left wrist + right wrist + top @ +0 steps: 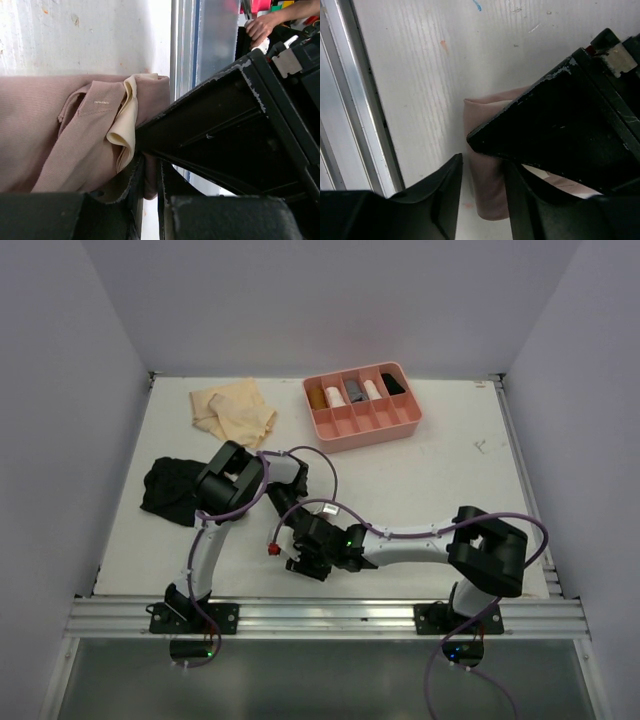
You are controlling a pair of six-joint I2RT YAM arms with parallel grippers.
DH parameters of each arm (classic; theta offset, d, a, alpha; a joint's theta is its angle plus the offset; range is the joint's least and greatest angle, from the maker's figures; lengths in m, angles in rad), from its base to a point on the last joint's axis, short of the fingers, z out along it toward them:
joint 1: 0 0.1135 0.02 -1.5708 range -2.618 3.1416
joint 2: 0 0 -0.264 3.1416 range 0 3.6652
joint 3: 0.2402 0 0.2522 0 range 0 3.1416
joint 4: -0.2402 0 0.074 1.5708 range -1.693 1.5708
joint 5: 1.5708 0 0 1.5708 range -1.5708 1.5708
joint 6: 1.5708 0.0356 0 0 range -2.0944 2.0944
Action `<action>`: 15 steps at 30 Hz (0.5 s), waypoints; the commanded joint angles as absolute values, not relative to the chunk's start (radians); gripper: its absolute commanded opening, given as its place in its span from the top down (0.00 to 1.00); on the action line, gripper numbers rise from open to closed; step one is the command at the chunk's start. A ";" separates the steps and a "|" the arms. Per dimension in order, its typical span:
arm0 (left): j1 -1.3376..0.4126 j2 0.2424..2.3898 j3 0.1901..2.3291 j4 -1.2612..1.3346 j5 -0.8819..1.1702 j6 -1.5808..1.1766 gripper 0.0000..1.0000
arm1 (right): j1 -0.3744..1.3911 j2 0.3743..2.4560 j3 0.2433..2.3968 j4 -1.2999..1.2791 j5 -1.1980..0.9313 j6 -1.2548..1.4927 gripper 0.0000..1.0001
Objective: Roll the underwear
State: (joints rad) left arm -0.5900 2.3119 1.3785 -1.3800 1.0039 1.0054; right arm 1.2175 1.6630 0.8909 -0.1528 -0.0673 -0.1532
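Note:
The dusty pink underwear (55,145) with a cream patch (123,127) lies folded on the white table. My left gripper (150,172) is shut on its edge, with cloth pinched in the narrow gap. My right gripper (484,175) is open, its jaws on either side of the rolled pink end (489,197). In the top view both grippers (288,520) (302,562) meet near the front middle and hide the pink cloth. The black underwear (168,490) lies crumpled at the left. The pale tan underwear (235,410) lies at the back left.
A rigid pink divided tray (345,425) stands at the back right with several rolled items in it. The metal rail (330,615) runs along the table's near edge, close to the grippers. A small red part (272,549) shows beside the right gripper.

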 commanded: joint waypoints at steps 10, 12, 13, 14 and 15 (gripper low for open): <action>-0.514 2.231 1.400 -1.112 0.892 1.023 0.61 | 1.224 1.704 0.841 -0.110 -0.168 -0.149 1.00; -0.489 2.201 1.454 -1.143 0.929 1.031 0.58 | 1.224 1.700 0.831 -0.097 -0.199 -0.130 1.00; -0.464 2.172 1.477 -1.178 0.957 1.040 0.58 | 1.223 1.700 0.825 -0.094 -0.207 -0.123 1.00; -0.448 2.158 1.523 -1.190 0.969 1.035 0.58 | 1.221 1.703 0.824 -0.089 -0.228 -0.112 1.00; -0.411 2.145 1.546 -1.213 0.992 1.034 0.57 | 1.220 1.704 0.821 -0.078 -0.236 -0.104 1.00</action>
State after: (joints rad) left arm -0.5018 2.2227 1.4372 -1.3472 0.9840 0.9897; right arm 1.2076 1.6669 0.8616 -0.0677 -0.1101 -0.1509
